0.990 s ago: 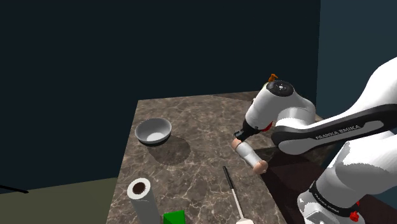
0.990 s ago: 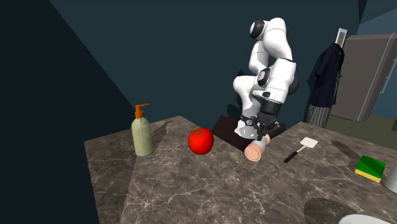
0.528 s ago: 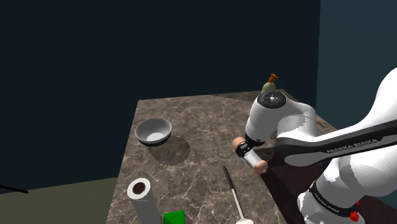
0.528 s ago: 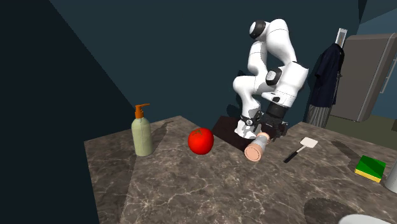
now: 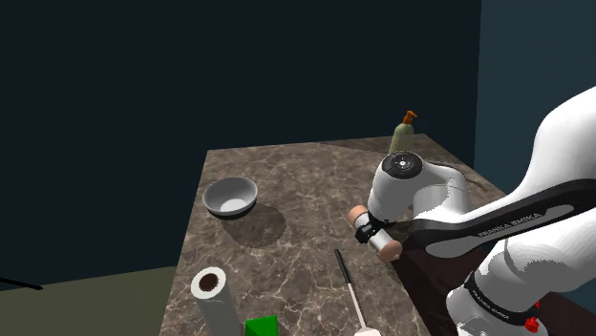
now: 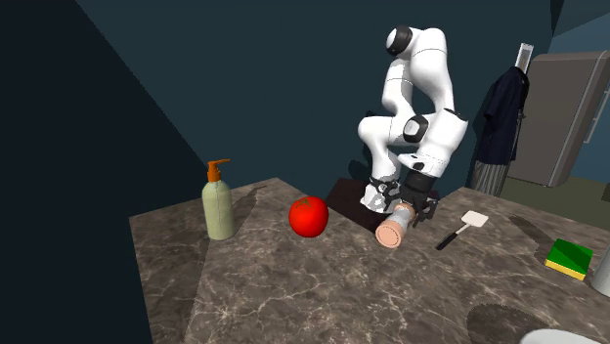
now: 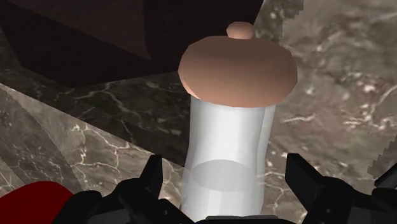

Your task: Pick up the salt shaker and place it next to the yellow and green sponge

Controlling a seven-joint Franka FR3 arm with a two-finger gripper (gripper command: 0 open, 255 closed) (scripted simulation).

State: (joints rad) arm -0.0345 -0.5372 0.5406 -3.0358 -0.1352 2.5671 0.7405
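Note:
The salt shaker (image 5: 386,248) lies on its side on the marble counter (image 5: 287,181), near the edge by the stand. It has a clear body and tan caps (image 6: 393,233). My gripper (image 5: 368,231) is down over its middle. In the wrist view the black fingers (image 7: 153,181) stand apart on either side of the clear body (image 7: 229,146), with a small gap on each side, so my gripper (image 7: 229,184) is open and holds nothing. The yellow and green sponge (image 6: 569,258) lies far along the counter; its green top (image 5: 261,326) is at the shoulder view's bottom edge.
A red tomato (image 6: 308,216) sits close beside the shaker, with a soap bottle (image 6: 218,203) farther off. A spatula (image 5: 349,286) lies between the shaker and the sponge. A grey bowl (image 5: 230,197) and a paper towel roll (image 5: 210,291) stand toward the shoulder view's left.
The hand has come down and turned over the lying shaker. The fingers, shut a second ago, now stand apart around it. The shaker has not moved.

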